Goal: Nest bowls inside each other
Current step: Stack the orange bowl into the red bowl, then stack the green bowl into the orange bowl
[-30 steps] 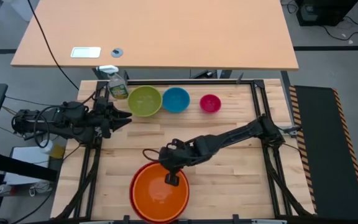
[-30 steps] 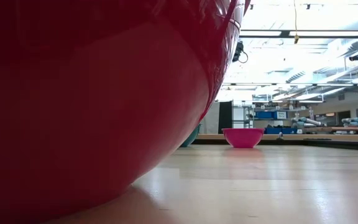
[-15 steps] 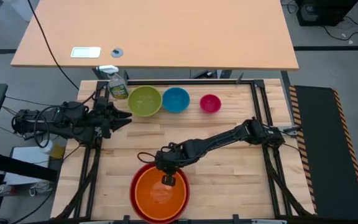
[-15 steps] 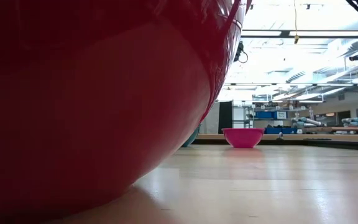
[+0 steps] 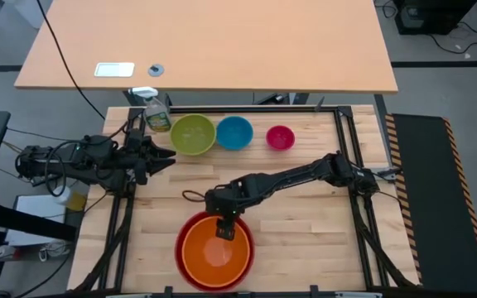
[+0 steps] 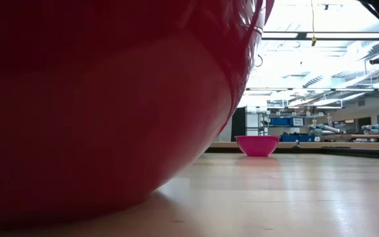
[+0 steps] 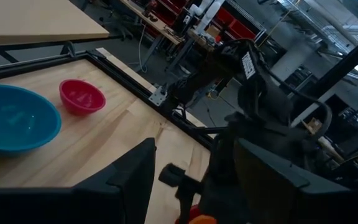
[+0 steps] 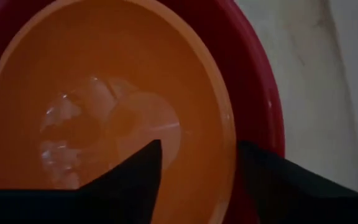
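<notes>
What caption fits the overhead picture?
Right gripper open above an orange plastic bowl nested in a red plastic bowl; three bowls wait.

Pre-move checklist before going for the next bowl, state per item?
1. Orange bowl seated inside red bowl: ok.
2. Right gripper open and clear of the orange bowl's rim: not yet, fingers still straddle it in the right wrist view.
3. Lime green bowl upright and unobstructed in the back row: ok.
4. Blue bowl and magenta pink bowl apart, not touching: ok.
5. Left gripper open, parked at the left edge: ok.
6. Spray bottle clearance beside the lime green bowl: cannot tell.
</notes>
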{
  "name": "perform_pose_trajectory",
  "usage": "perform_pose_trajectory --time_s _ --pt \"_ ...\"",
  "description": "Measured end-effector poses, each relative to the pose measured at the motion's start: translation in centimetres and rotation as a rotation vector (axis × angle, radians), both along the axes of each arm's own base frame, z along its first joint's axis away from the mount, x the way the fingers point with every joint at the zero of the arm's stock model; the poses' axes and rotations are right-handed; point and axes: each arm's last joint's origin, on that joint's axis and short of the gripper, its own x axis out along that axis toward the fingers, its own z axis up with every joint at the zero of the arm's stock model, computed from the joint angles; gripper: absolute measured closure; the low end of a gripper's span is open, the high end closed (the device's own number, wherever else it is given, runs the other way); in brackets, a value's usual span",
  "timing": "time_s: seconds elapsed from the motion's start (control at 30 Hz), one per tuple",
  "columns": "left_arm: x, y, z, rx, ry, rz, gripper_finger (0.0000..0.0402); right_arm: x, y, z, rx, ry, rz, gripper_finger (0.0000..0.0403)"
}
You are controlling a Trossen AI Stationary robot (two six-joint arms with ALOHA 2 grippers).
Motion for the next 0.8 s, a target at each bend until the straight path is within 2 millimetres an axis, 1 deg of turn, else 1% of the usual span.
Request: perform_pose_trajectory --time_s 0.17,0.37,0.5,0.57,0.67,0.8 --pt "0.0 0.0 -0.1 0.02 0.018 0.0 0.0182 -0.3 -0.6 1.9 -0.026 0.011 0.013 0.0126" --pt "0.0 0.0 -0.2 0.024 0.025 0.0 0.0182 -0.9 -1.4 4.4 -0.1 0.023 0.028 0.0099" --pt "0.0 0.1 -0.4 0.028 0.043 0.012 0.0182 -1.3 -3.3 5.5 -0.207 0.046 -0.038 0.0096" --pt "-0.1 0.1 -0.6 0.031 0.062 0.038 0.0182 -1.3 -4.4 5.5 -0.258 0.061 -0.06 0.0097" --pt "-0.1 0.3 -0.9 0.014 0.088 0.095 0.0182 -1.2 -6.0 5.4 -0.282 0.07 -0.061 0.0102" --pt "0.3 0.3 -1.4 0.008 0.143 0.133 0.0182 -1.3 -7.8 5.8 -0.339 0.069 -0.062 0.0116"
